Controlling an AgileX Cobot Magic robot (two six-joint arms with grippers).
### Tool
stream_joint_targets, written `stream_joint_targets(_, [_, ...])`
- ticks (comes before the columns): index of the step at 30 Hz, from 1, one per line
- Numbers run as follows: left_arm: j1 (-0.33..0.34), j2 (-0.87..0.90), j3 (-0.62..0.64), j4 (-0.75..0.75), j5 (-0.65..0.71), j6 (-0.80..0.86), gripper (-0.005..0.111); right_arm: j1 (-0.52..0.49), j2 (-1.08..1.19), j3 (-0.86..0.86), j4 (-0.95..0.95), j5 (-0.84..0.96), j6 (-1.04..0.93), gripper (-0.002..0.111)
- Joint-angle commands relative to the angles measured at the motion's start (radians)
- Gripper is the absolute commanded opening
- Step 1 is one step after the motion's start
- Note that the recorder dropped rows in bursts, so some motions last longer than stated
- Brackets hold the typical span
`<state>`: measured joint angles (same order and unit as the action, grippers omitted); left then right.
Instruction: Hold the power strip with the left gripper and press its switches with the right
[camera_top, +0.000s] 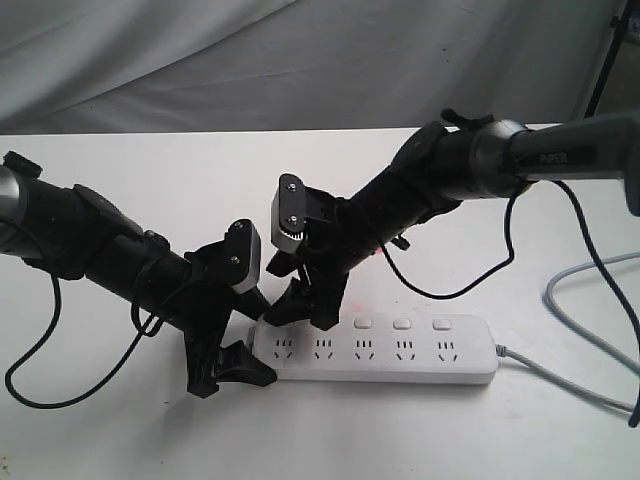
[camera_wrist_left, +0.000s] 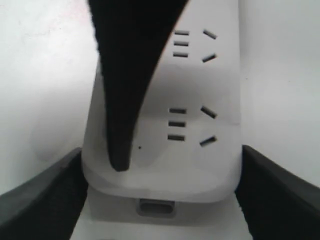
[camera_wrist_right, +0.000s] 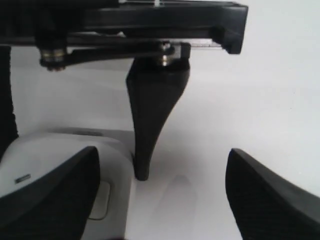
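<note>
Power strip (camera_top: 400, 362) lies flat on the white table (camera_top: 110, 440). The left gripper (camera_top: 250, 342) clamps its cordless end. The right gripper (camera_top: 300, 318), jaws spread wide, sets one finger on the row of switches (camera_top: 402, 323) near that end. Judged: pressing is underway; the next move calls for stepping along the row.

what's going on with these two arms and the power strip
The left gripper is clamped across one end of the white power strip, holding it on the table. The right gripper hangs open over that same end, with one finger down by the row of switches. Whether it is actually pressing one cannot be told. Three switches further along are untouched.
</note>
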<state>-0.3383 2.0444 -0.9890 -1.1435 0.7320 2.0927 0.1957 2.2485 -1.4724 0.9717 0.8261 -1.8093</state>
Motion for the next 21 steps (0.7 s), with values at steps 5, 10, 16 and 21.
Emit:
stream_joint_targets(5, [-0.003,0.001,-0.006,-0.006,-0.026,0.001,0.000,0.001,0.015,0.010,-0.156,-0.078,0.040,0.066])
stream_joint_targets(10, [-0.003,0.001,-0.006,-0.006,-0.026,0.001,0.000,0.001,0.015,0.010,-0.221,-0.078,0.068,0.066])
stream_joint_targets(16, [-0.003,0.001,-0.006,-0.006,-0.026,0.001,0.000,0.001,0.015,0.010,-0.258,-0.080,0.079,0.066])
stream_joint_targets(21, [-0.003,0.001,-0.006,-0.006,-0.026,0.001,0.000,0.001,0.015,0.010,-0.289,-0.082,0.098,0.066])
